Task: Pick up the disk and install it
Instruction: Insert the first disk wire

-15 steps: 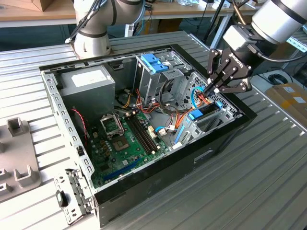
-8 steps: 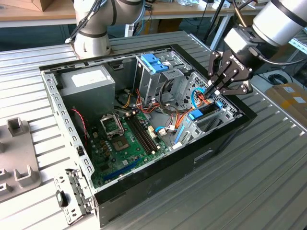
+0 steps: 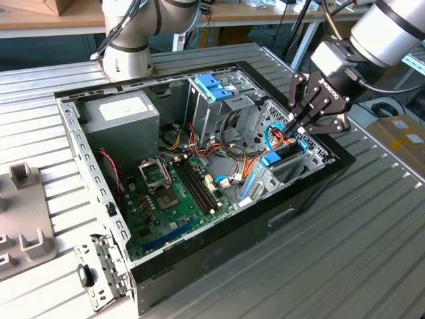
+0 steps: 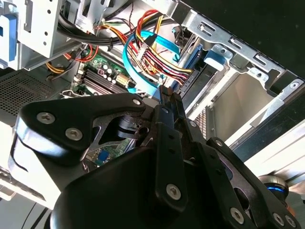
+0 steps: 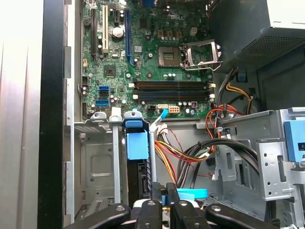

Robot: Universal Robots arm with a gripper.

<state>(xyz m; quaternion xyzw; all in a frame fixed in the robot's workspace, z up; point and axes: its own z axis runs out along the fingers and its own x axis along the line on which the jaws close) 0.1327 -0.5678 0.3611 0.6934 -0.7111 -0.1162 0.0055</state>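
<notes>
An open black desktop computer case (image 3: pixel 219 232) lies on its side on the ribbed grey metal worktop (image 3: pixel 345 266), centre of the exterior view. Inside, the green motherboard (image 3: pixel 176 193) occupies the lower middle and the grey power-supply box with a white sticker (image 3: pixel 119 119) the upper left of the case. The black multi-link hand (image 3: pixel 299 125) reaches down at the right of that view, its fingertips drawn together over the metal drive cage (image 3: pixel 292 163) at the case's right corner. The disk (image 3: pixel 284 154), a flat drive edged by a blue plastic carrier frame, stands on edge in this cage, directly beneath the fingertips. In the first wrist view the disk (image 5: pixel 138 157) sits in a slot of the cage just beside the hand (image 5: pixel 164 202) at bottom centre; whether the fingers (image 5: pixel 153 210) actually clamp it cannot be told. In the second wrist view, blue and multicoloured cable bundles (image 4: pixel 147 52) run above the hand (image 4: pixel 166 93).
</notes>
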